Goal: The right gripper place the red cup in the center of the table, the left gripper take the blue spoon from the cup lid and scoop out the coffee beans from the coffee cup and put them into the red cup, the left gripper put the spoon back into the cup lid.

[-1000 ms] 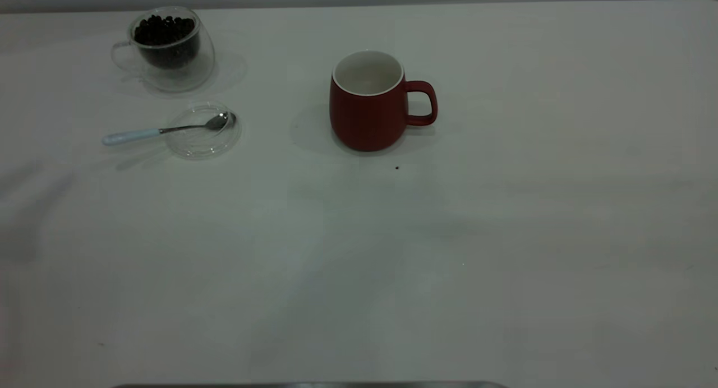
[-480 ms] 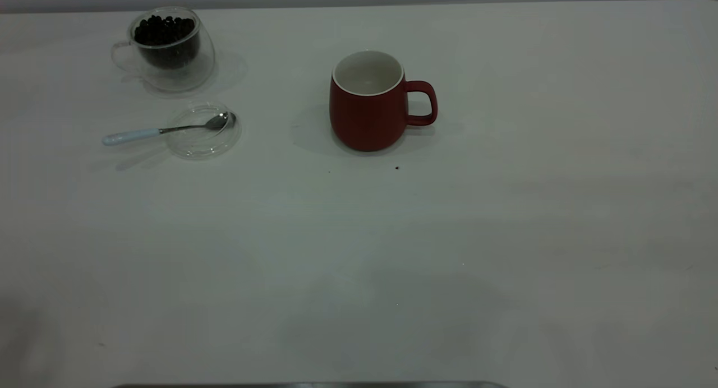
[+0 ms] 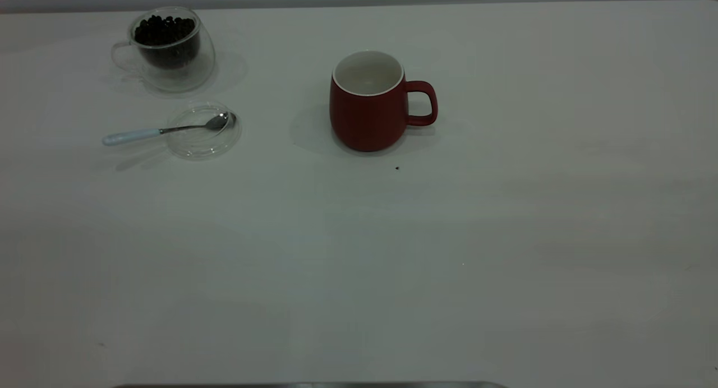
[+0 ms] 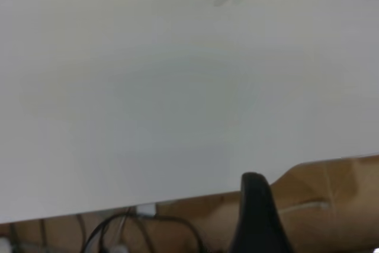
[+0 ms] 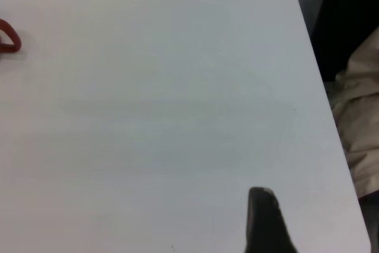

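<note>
Since the earlier frames none of the things has been moved; only the faint shadows on the table have been shifted off its middle and left side.

The red cup is set upright near the middle of the table, somewhat toward the far edge, with its handle turned to the right of the exterior view. Its white inside is seen to be empty. A tiny dark speck is found on the table just in front of it.

The glass cup is placed at the far left corner, well apart from the red cup, and is filled with the beans nearly to the rim. The lid is laid flat just in front of it. The spoon is rested with its bowl inside the lid and its pale handle stretched out over the rim to the left, onto the table.

Neither arm is seen in the exterior view. The left gripper is held back over the near table edge, where only a dark part of it is shown; spoon and lid are seen far off. The right gripper is held over bare table near the right edge, with just the red cup's handle caught at the side. For either gripper it cannot be told whether it is spread or pressed together; nothing is seen to be held.
</note>
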